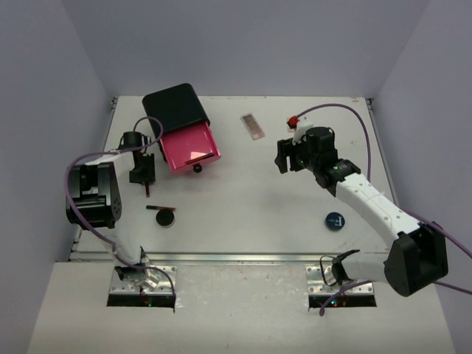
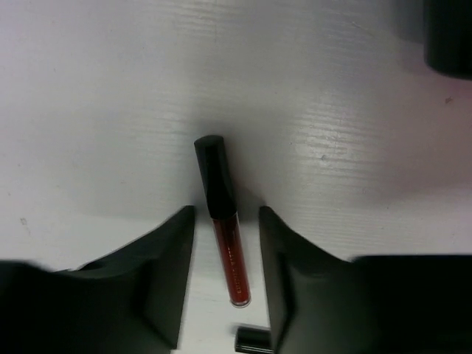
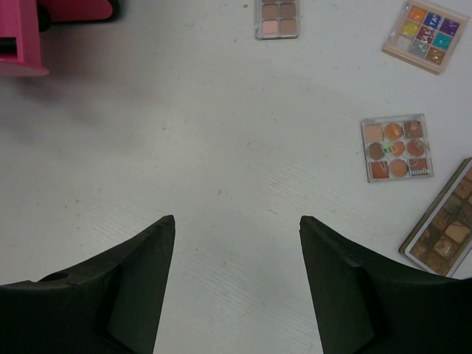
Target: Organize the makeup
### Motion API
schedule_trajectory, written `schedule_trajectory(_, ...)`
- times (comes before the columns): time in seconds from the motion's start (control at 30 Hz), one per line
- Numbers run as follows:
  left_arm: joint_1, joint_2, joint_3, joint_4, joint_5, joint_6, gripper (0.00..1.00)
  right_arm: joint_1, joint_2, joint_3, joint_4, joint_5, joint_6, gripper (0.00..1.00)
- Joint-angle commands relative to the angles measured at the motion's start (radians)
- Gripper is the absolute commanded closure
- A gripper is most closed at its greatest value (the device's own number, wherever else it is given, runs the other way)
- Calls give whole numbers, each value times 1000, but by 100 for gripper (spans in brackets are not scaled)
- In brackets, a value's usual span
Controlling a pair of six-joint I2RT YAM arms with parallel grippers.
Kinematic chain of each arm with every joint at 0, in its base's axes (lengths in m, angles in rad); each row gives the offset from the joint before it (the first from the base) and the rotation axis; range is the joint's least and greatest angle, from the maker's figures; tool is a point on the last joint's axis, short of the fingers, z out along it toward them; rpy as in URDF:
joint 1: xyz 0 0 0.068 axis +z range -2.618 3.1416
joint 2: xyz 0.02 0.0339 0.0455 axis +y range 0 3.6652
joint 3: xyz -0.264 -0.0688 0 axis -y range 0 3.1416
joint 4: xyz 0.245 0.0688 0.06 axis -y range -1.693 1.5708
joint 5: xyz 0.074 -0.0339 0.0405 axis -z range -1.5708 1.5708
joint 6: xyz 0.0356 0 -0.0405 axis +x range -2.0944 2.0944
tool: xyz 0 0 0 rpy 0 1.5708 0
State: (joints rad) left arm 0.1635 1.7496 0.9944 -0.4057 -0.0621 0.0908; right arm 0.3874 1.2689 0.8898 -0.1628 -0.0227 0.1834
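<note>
While four palettes (image 3: 396, 147) lie scattered, left gripper (image 2: 226, 215) straddles one red stick (image 2: 224, 230)

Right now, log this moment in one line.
left claw: open, straddling red lip gloss | right claw: open, empty | pink drawer: open

Stick (image 2: 227, 247) between left gripper (image 2: 226, 215) jaws — chest (image 1: 175, 109) behind.

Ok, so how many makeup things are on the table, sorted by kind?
Flat rectangular swatch palettes: 4 (tan palette, multicolour palette, orange palette, long brown palette)
Small round compacts: 2 (black compact, dark blue compact)
Thin sticks: 2 (red stick with black cap, dark stick)
Total: 8
</note>
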Motion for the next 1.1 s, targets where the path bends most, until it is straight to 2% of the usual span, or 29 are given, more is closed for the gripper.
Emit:
schedule_trajectory(0.0, 39, 40, -12, 25, -9, 19, 72, -5, -31, -3, 22, 20, -12, 30)
schedule_trajectory(0.03, 46, 44, -10, 21, -1, 19, 78, -5, -32, -3, 22, 20, -12, 30)
schedule_trajectory(0.1, 78, 56, -2, -6, 47, 10, 100, -5, -36, -5, 22, 36, -13, 30)
schedule_trajectory(0.23, 127, 33, 11, -43, 126, -6, 100, -5, -43, -8, 22, 38, -15, 30)
schedule_trajectory(0.5, 142, -214, 115, -82, 172, 1, 100, -5, -42, -6, 29, 27, -10, 30)
schedule_trajectory(0.63, 130, -369, 238, -13, 175, -9, 100, -6, -38, -8, 36, 26, -4, 30)
schedule_trajectory(0.67, 110, -390, 273, 2, 186, 11, 100, -7, -35, -7, 39, 26, -2, 30)
schedule_trajectory(0.73, -1, -419, 312, 19, 156, 69, 100, -5, -31, -3, 42, 27, 1, 30)
schedule_trajectory(0.8, -147, -398, 386, -20, 114, 158, 100, -5, -22, 1, 38, 14, 10, 30)
schedule_trajectory(0.87, -223, -359, 438, -60, 126, 200, 100, -5, -19, 1, 37, 0, 17, 30)
schedule_trajectory(0.93, -317, -319, 459, -74, 92, 282, 100, -5, -19, -1, 37, -6, 22, 30)
schedule_trajectory(1.07, -424, -265, 437, -61, -9, 390, 100, -5, -19, -5, 37, -7, 24, 30)
